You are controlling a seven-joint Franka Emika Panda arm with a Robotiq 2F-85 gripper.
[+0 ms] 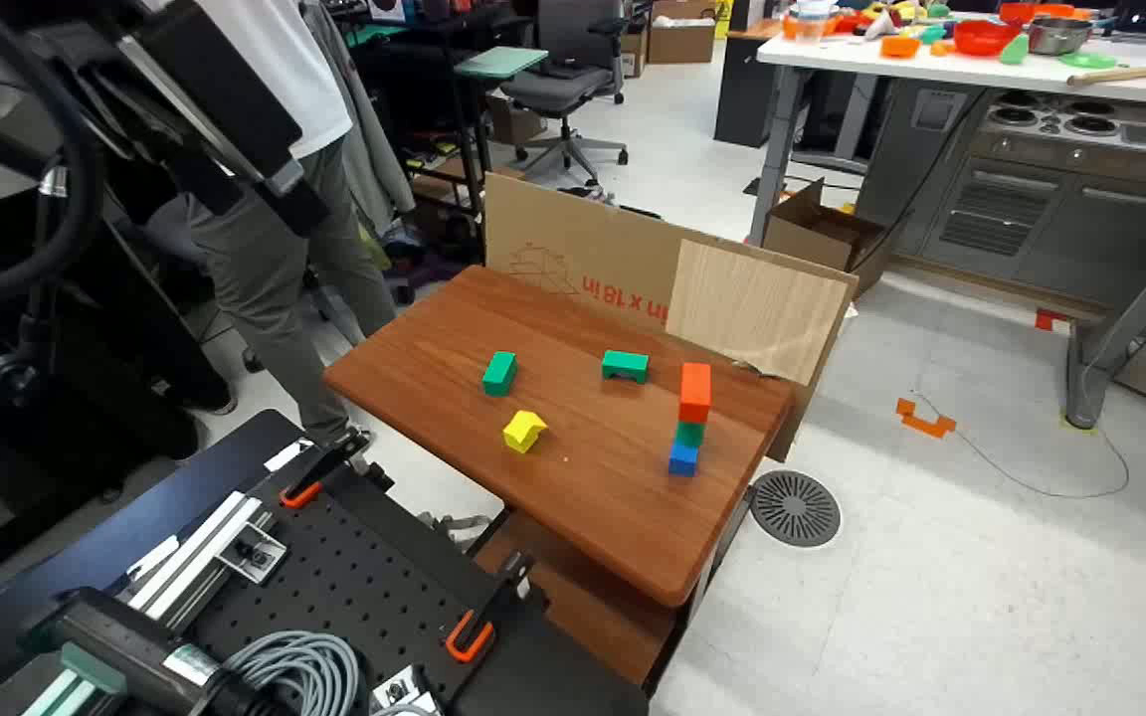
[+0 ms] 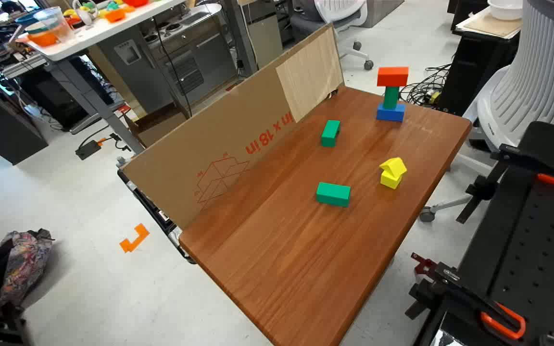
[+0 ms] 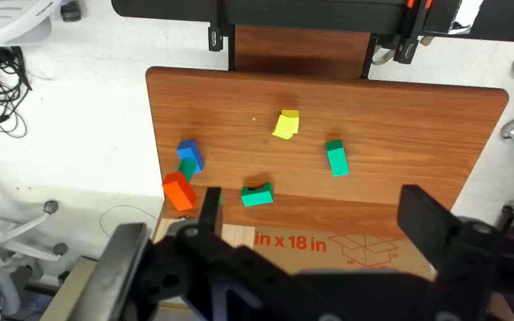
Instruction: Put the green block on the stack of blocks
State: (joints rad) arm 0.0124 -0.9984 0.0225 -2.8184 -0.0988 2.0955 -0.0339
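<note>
Bright light; floor (image 3: 92,111) washed pale; soft shadows on tabletop (image 3: 395,133); fingers (image 3: 422,214) slightly blurred.

My Robotiq jaws are mostly dull black. In the wrist view my fingers (image 3: 210,207) end in flat, straight-edged pads (image 3: 422,223), blocky as bricks, and behind them sit angular black linkages (image 3: 212,256). Round screw heads (image 3: 191,232) show faintly grey at my joints, too blurred for me to make out finer detail. A metallic-grey bar (image 3: 107,269) with a paler edge runs along one flank of me. In an exterior view I wear a black, box-shaped housing (image 1: 220,85) edged in lighter grey, a small silvery fitting (image 1: 285,179) at its lower corner, and a thick, smooth black hose (image 1: 86,199), bowed in a wide curve.
</note>
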